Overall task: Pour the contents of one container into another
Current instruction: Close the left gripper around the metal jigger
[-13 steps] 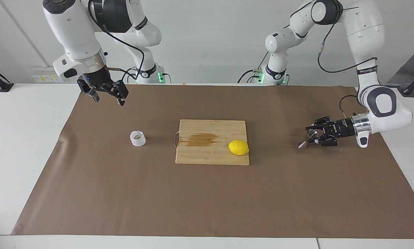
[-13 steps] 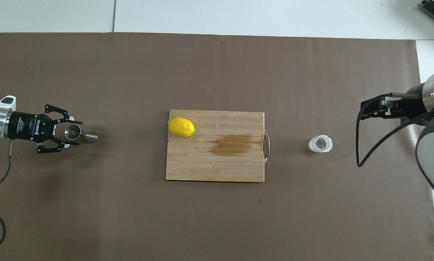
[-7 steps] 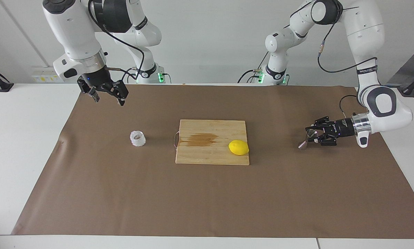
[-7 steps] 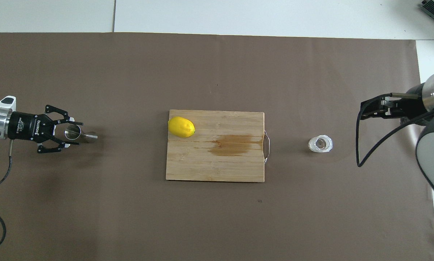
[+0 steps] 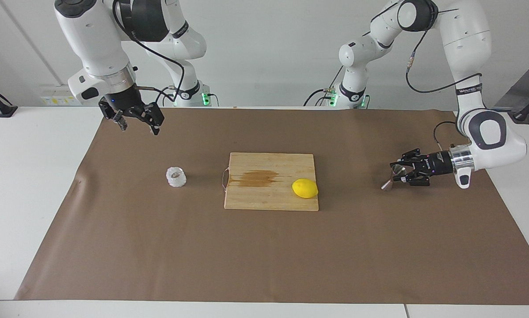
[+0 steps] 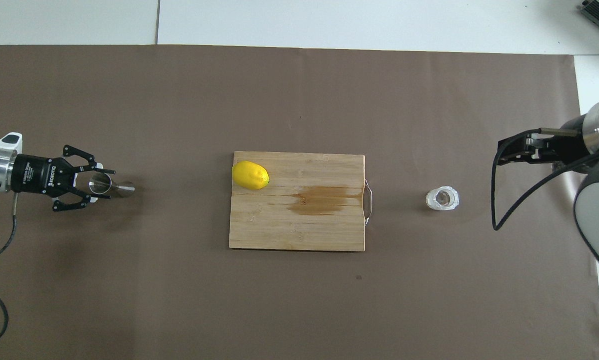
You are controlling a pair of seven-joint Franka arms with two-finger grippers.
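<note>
The left gripper is reaching in from the side, low over the brown paper mat at the left arm's end of the table, and its fingers are sitting around the top cone of the shiny steel jigger. The jigger is held tilted above the mat, with its lower cone just past the fingertips, so it is probably being kept ready for the pour. The right gripper is hanging up in the air near the right arm's end of the table, with its fingers spread wide and nothing between them. The white crinkly cup is standing upright on the mat, down below that gripper and a little toward the middle of the table, well apart from it, and nobody is touching it. It is likely waiting there so the spread claw can come down and grab it. Between the two claws a wooden cutting board is lying flat, with a brown stain and a lemon on it. Nothing is being poured yet.
</note>
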